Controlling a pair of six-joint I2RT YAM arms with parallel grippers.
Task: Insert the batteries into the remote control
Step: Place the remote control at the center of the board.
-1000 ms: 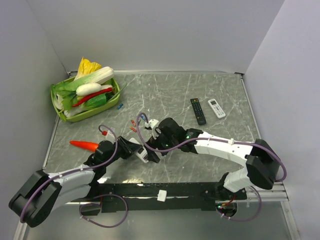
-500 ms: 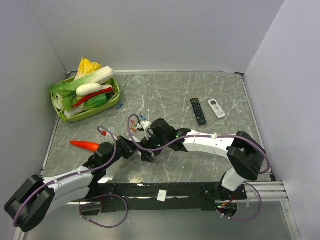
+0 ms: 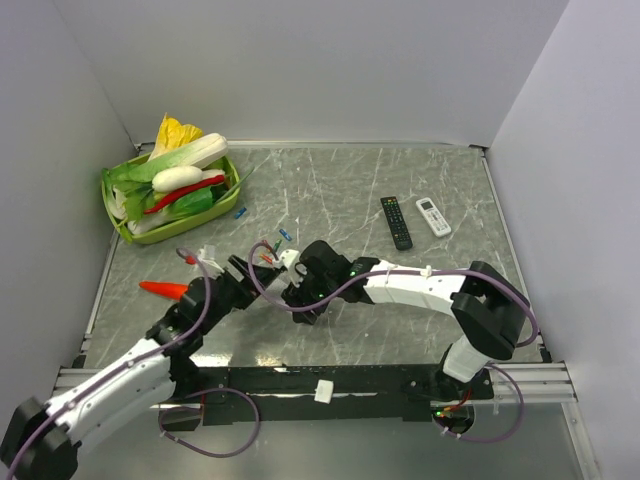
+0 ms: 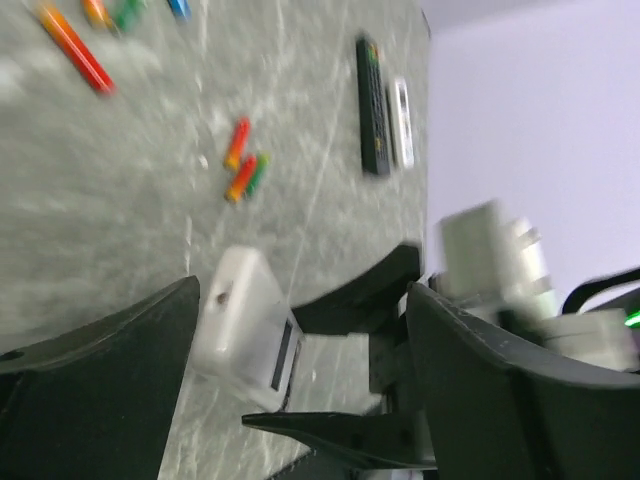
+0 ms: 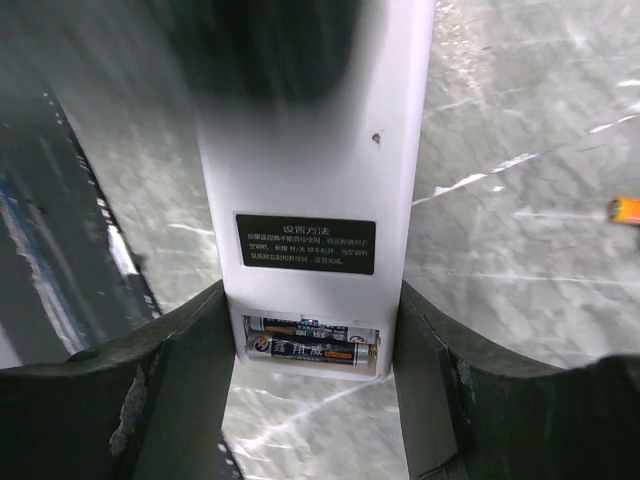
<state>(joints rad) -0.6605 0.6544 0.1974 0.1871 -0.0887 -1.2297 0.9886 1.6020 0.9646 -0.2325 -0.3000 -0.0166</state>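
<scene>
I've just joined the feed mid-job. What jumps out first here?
The small white remote control sits back-up between the right hand's fingers, its compartment open with batteries inside. The left hand stands open close by, and a green basket of vegetables brightens the far-left corner.

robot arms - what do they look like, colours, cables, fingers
Both are white shells with black joints, the left arm and the right arm alike. A purple cable loops along each, held by white ties. A small green light shows near the right wrist. The fingers are broad, dark grey and curved, with scuffed edges.
</scene>
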